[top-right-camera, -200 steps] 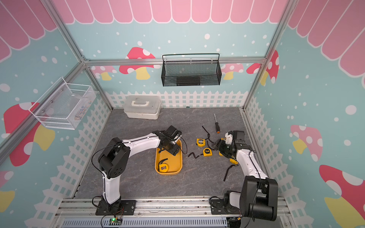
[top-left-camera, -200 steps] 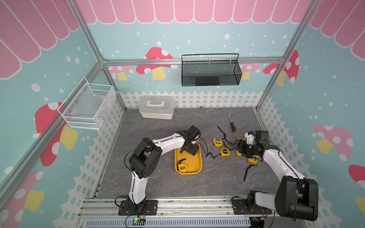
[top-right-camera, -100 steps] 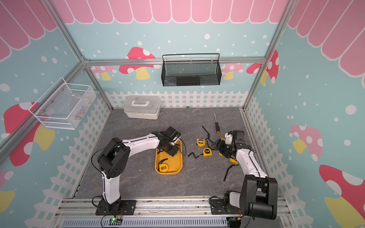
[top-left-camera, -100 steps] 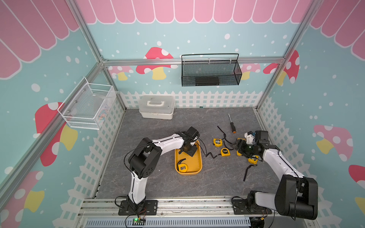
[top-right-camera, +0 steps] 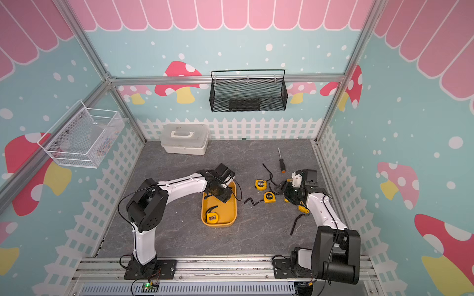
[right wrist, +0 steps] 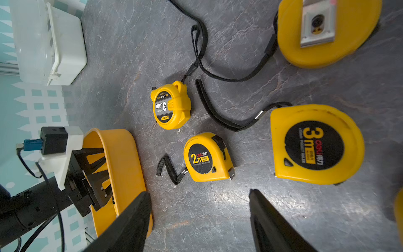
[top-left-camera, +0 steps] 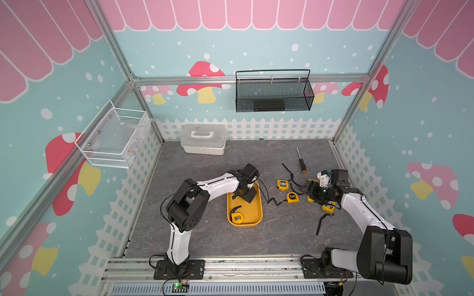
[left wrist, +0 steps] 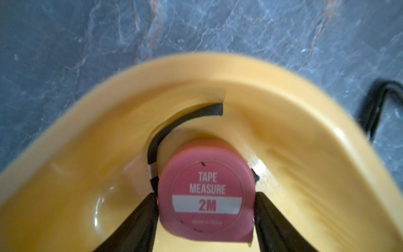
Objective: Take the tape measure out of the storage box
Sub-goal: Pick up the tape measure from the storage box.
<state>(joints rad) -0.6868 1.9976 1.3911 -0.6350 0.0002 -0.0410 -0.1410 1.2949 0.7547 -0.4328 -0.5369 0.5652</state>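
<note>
Left gripper (left wrist: 206, 194) seemingly parted; right gripper (right wrist: 199, 196) parted.

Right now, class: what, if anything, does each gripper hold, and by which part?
The left gripper holds nothing yet, open around the pink tape measure at its case's two opposite edges, in the storage box. The right gripper is open, holding nothing.
</note>
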